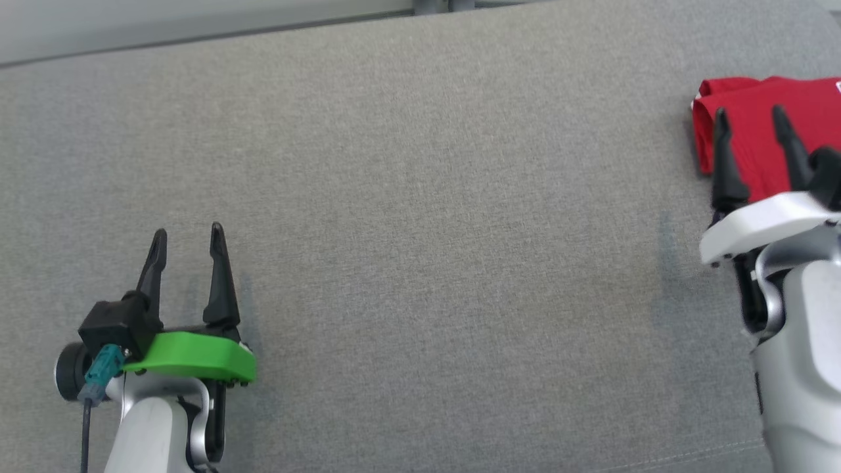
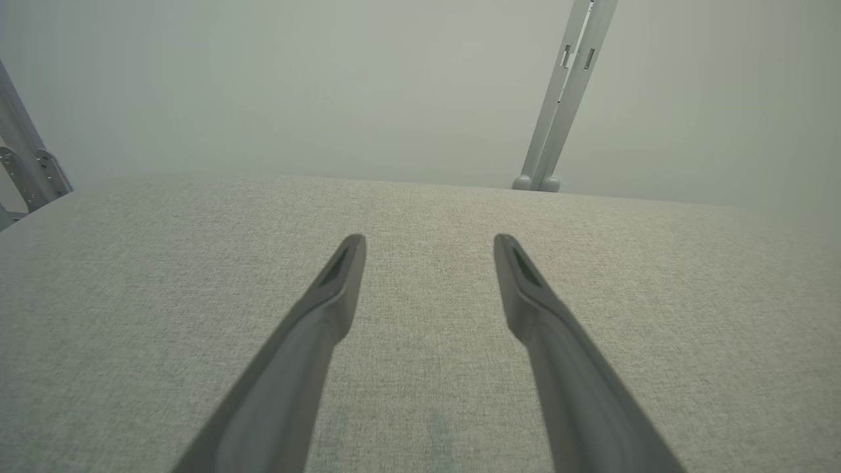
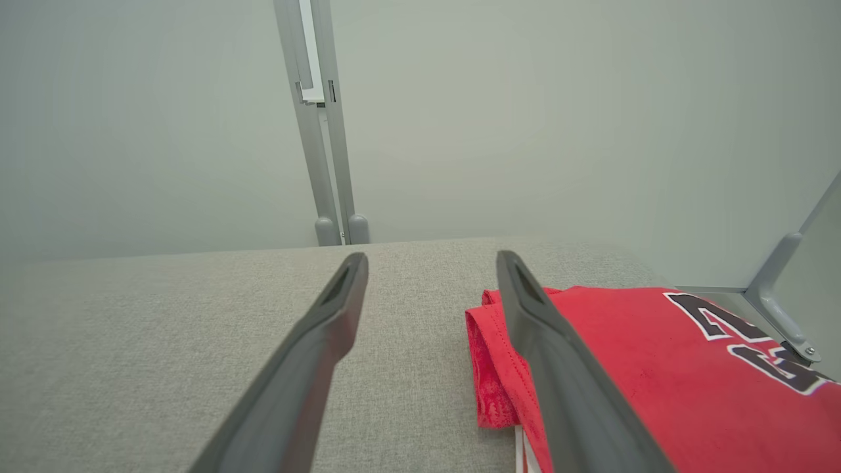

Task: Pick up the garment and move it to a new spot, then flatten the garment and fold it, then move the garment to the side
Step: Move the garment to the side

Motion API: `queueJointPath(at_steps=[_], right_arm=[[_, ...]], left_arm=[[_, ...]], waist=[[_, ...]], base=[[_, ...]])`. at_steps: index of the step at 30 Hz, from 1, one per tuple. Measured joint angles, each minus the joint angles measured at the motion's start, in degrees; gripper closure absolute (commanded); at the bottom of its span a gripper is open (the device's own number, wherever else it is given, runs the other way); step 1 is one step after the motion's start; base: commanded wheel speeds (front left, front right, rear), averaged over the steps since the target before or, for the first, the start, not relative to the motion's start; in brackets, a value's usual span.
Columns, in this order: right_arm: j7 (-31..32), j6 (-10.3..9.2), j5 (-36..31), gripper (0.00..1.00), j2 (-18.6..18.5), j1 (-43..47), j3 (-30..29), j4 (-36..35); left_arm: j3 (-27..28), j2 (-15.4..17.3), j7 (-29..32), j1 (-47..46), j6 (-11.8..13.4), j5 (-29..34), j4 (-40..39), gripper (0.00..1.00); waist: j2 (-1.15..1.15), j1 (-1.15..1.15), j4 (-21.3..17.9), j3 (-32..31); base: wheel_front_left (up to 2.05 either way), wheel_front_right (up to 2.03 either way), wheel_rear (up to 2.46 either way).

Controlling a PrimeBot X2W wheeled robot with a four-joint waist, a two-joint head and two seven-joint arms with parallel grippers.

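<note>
The garment (image 1: pixel 775 125) is a red jersey, folded and lying flat at the far right of the grey cloth table (image 1: pixel 420 217). The right wrist view shows the garment (image 3: pixel 631 355) with dark, white-edged lettering on top. My right gripper (image 1: pixel 752 118) hovers open over the garment's left edge, nothing between its fingers; in its own view the right gripper (image 3: pixel 430 263) has one finger over red cloth and the other over bare table. My left gripper (image 1: pixel 188 233) stands open at the lower left, far from the garment. The left gripper (image 2: pixel 428 244) is empty above bare table.
Beyond the table's far edge are a pale wall and a grey metal post (image 2: pixel 565 98). That post (image 3: pixel 322 125) also rises in the right wrist view. A metal bracket (image 3: pixel 782 309) stands past the table's right corner, close behind the garment.
</note>
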Motion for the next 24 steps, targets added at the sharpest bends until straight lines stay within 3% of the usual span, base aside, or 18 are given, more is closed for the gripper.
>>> queueJointPath(at_steps=[11, 24], right_arm=[[-0.25, 0.00, 3.61, 0.00, 6.38, 15.73, 5.38, -6.70], [2.05, -0.01, 0.64, 0.00, 7.69, 25.35, 5.44, -9.93]], left_arm=[[0.27, 1.43, 2.85, 6.37, 1.02, -0.89, 4.07, 0.00], [-2.08, 2.71, 0.92, 12.96, 0.07, 0.32, 5.89, 0.00]], waist=[[0.00, 0.00, 4.52, -10.90], [0.00, 0.00, 9.07, -19.11]], base=[[0.00, 0.00, 0.00], [0.00, 0.00, 0.00]])
